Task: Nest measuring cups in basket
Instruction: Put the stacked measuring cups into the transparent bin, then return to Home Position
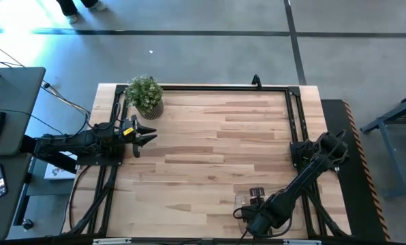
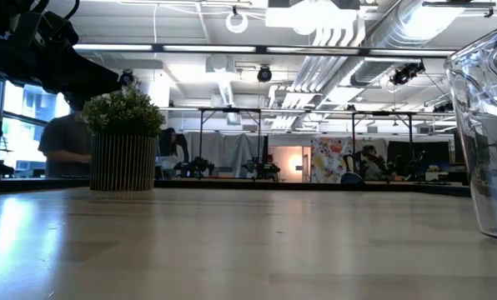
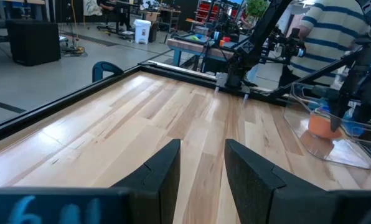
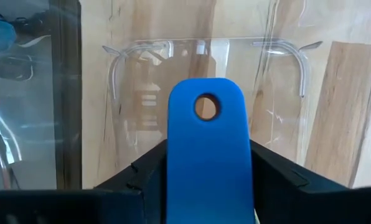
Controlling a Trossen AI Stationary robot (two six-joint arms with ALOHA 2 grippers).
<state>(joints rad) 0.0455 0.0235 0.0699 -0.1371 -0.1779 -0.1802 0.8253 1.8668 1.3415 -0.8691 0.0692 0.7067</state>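
Right gripper [image 4: 207, 180] clamped a blue measuring cup [image 4: 206, 155] by its flat handle above the clear basket [image 4: 207, 68].

The dark fingers pressed both edges of the smooth plastic handle, whose rounded end had a round hanging hole; the cup's bowl was out of sight. Below it lay the see-through, rounded-cornered basket, standing at the near right edge of the pale wood-plank table [image 1: 210, 143], with an orange cup [image 3: 323, 124] showing through its wall in the left wrist view. The left gripper [image 1: 146, 136] hovered at the table's left side, its two dark fingers parted on nothing, just in front of a leafy potted plant [image 1: 146, 95] in a ribbed pot.
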